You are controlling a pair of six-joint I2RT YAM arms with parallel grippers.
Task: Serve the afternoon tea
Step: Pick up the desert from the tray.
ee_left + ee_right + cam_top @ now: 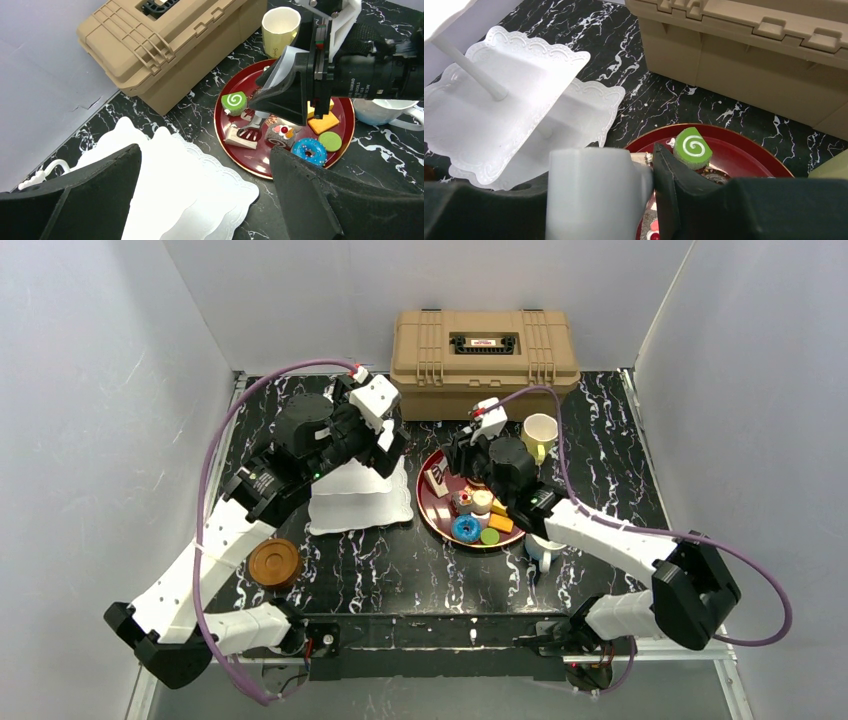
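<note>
Right jaws: narrow, white finger (594, 195) and the black one nearly meeting, well above the dark red tray (257, 162). There's a pale sliver at the gap, but I can't tell if it's gripped.

Left jaws: spread wide, nothing between the black pads (95, 200). They hang over the white stand (190, 185), which stands on the tabletop (400, 570) just left of the tray.

Also on the tray: blue donut (308, 150), orange cake (324, 121), brown cake with a red top (280, 134).

Cream-yellow mug (280, 30) sits behind the tray, near the tan case (430, 360). White mug (385, 110) is at the tray's right, half under the right arm (610, 535) in the top view. Brown coaster (275, 562) is near-left, apart from the stand.

Writing: red label in the case's handle recess, white print on the right wrist body, a small mark on the yellow mug. All are too small to read.

The right arm blocks mid-tray from the left wrist view.
</note>
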